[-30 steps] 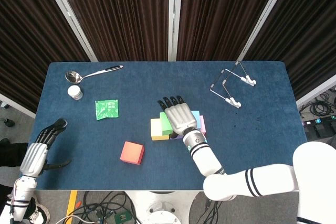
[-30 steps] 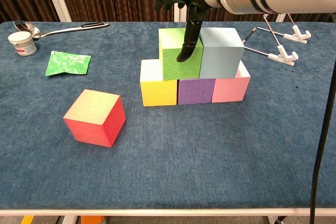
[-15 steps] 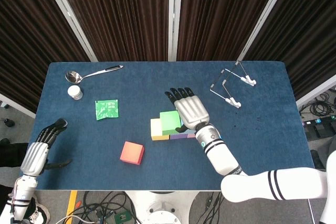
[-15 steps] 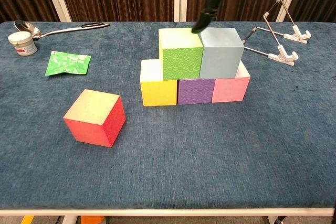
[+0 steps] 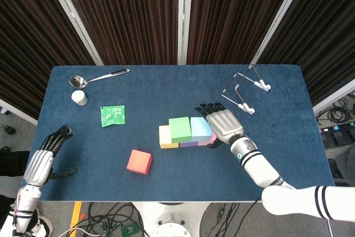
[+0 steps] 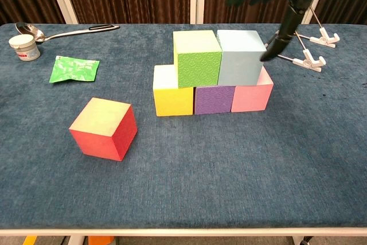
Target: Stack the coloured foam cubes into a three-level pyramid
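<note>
Two levels up, one cube to go. Base row of yellow cube [image 6: 172, 91], purple cube [image 6: 213, 100] and pink cube [image 6: 251, 97] touching side by side on the worktop [image 6: 229, 170]; green cube [image 6: 197, 58] and light blue cube [image 6: 241, 57] seated on top, flush against each other. Landmark from here on: that stack.

Right hand [image 5: 223, 124] just beside the stack's right end, fingers spread wide, holding nothing; in the chest view, thumb hanging down close by the light blue cube's right face, contact not clear. Left hand [image 5: 44, 156] far to the left of the stack near the worktop's near-left corner, fingers loosely apart, empty too.

Red cube [image 6: 104, 128] lying alone to the front-left of the stack, well apart from it, turned slightly askew against the stack's straight faces. No long axis to speak of, being a cube. Key relation: red cube on the opposite side of the stack from the right hand, roughly between the stack and the left hand, if anything closer to the stack. Judgement: next up, fetching that red cube for the top, centred over the green–blue seam. Reaching across with the right hand risks brushing the upper row.

Further back-left of the stack: green packet [image 6: 74, 68], small white jar [image 6: 24, 47], ladle [image 6: 63, 29]. Back-right: wire stand [image 6: 303, 41].
</note>
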Available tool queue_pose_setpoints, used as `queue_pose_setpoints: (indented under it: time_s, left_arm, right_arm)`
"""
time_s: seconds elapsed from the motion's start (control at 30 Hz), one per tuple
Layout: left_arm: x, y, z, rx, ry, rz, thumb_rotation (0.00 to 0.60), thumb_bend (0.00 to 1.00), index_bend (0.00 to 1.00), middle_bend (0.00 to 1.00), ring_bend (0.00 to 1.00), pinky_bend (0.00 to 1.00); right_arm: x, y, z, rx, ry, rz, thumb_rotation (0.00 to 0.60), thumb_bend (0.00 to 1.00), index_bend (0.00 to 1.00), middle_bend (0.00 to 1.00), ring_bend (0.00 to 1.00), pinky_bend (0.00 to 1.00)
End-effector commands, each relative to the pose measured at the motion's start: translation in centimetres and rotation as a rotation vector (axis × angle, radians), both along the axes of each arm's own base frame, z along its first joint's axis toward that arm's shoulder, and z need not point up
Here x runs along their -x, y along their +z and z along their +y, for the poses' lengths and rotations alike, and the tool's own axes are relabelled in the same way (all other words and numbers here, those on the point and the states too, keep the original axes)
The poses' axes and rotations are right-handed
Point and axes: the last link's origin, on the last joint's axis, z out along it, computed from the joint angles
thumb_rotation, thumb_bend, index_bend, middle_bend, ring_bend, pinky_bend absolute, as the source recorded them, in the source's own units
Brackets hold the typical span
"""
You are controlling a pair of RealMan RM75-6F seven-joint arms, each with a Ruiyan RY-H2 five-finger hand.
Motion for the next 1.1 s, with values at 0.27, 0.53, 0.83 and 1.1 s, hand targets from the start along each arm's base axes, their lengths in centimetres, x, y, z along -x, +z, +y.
queue_pose_setpoints:
  time_s: [0.27, 0.53, 0.83, 1.1]
  left_arm:
    - [-0.2, -0.3, 0.1, 0.009, 0.003, 0.004, 0.6, 0.0, 0.15, 0.09, 0.0, 0.08]
    - [0.1, -0.2, 0.0, 0.008, 0.01, 0.003, 0.6, 0.0, 0.15, 0.09, 0.0, 0.08]
    - [0.0, -0.2, 0.0, 0.008, 0.01, 0.003, 0.6, 0.0, 0.15, 0.09, 0.0, 0.08]
    - [0.0, -0.3, 0.0, 0.01, 0.011, 0.009, 0.6, 0.0, 0.15, 0.09, 0.0, 0.08]
  right_arm:
    - [1.4, -0.7, -1.0, -0.006, 0.016, 0.016, 0.6, 0.06, 0.0, 0.14, 0.0, 0.0]
    - [1.1, -1.6, -1.2, 0.0, 0.03, 0.02, 0.6, 0.09, 0.0, 0.2, 0.0, 0.0]
    - [1.0, -1.8, -1.3, 0.026, 0.041, 0.046, 0.6, 0.13, 0.0, 0.33, 0.0, 0.0]
    - [1.0, -1.1, -1.4, 0.042, 0.051, 0.026, 0.6, 0.15, 0.0, 0.38, 0.0, 0.0]
